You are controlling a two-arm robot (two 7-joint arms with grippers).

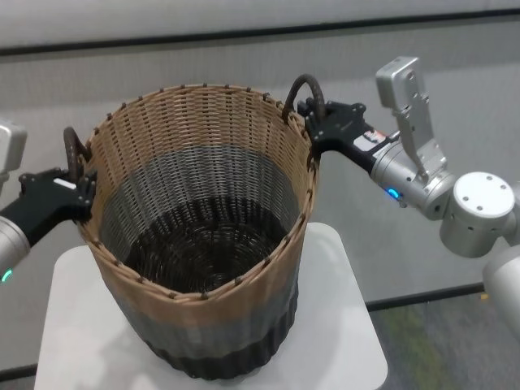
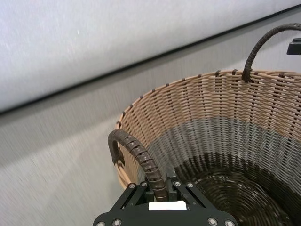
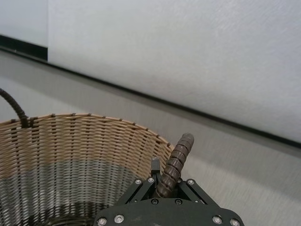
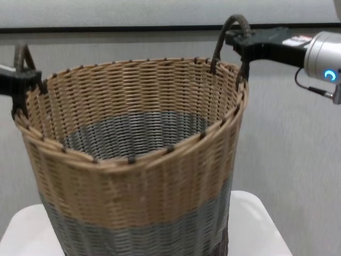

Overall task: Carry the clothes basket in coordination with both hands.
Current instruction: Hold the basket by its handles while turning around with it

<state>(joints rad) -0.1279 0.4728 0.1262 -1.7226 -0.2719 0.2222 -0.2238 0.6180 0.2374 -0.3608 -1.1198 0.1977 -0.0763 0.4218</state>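
The clothes basket (image 1: 195,244) is a large round wicker basket with a tan top band and a grey band below. It stands over the white table (image 1: 341,325), leaning a little. I cannot tell if its base touches the table. My left gripper (image 1: 81,191) is shut on the left loop handle (image 1: 75,150), which also shows in the left wrist view (image 2: 136,150). My right gripper (image 1: 313,122) is shut on the right loop handle (image 1: 305,89), which also shows in the right wrist view (image 3: 178,157). The chest view shows the basket (image 4: 133,176) between both grippers. The basket is empty inside.
The small white table (image 4: 256,213) is barely wider than the basket. A grey wall with a dark stripe (image 1: 244,32) runs behind. Floor shows at lower right (image 1: 439,341).
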